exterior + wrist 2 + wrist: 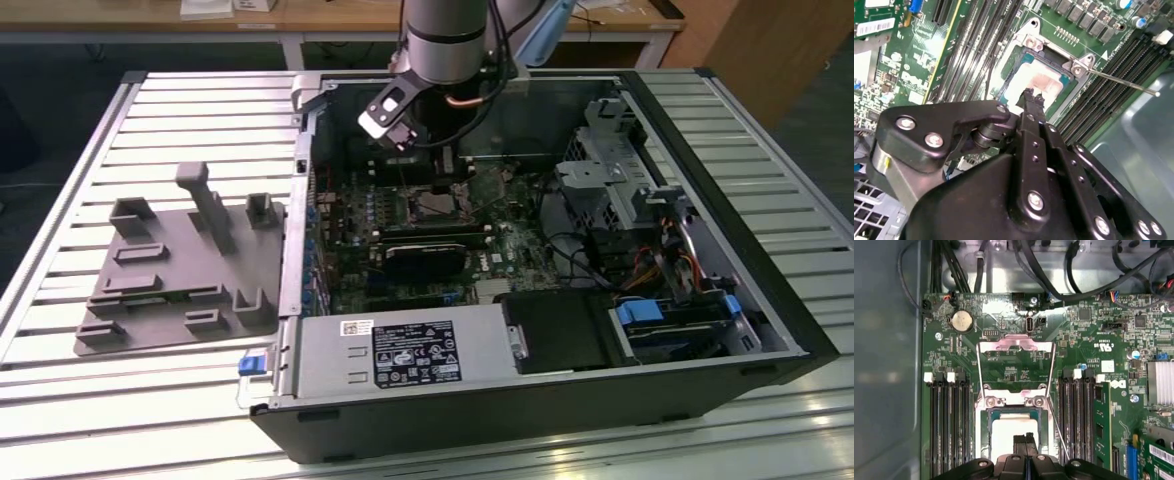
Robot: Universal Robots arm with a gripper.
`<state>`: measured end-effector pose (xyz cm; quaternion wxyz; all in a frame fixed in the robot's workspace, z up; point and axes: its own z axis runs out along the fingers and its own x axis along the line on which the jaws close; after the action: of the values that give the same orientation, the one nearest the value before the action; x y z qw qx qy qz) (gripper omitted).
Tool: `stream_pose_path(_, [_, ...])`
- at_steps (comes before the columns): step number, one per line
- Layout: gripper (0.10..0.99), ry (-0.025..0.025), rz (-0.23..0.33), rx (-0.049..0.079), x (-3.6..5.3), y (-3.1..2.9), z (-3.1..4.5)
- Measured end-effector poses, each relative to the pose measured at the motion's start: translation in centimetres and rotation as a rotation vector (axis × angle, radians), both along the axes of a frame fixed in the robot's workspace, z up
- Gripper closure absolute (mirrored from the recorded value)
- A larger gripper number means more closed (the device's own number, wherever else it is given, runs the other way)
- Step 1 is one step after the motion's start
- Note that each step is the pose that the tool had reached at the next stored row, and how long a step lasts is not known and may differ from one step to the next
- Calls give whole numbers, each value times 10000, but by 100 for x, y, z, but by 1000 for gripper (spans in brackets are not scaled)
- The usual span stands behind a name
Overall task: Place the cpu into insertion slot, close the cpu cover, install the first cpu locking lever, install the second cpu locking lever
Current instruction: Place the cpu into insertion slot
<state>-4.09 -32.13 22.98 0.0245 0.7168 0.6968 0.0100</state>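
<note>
Slatted metal bench [200, 110] carrying an open computer case [534, 410], with a grey moulded holder [174, 270] at the exterior view's left. Deep inside, on the green board, a chip [1004, 432] seated flat in its socket [987, 440]: square, smooth matte silver top, dark rim around it. Straight under the pincer [1025, 439], so no sideways offset. Black fingertips pressed together on nothing visible, at or just above the chip's middle; contact not clear. Beyond the chip, a thin shiny cover [1014, 343], a cut-out frame swung open on its hinge. Slim wire levers [1052, 375] alongside, unlatched. Long black memory slots [946, 430] flanking both sides.
</note>
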Motion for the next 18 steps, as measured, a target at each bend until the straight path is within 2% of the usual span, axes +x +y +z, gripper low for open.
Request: stream_pose_path(18, [984, -1, 71, 2, 0, 0, 355])
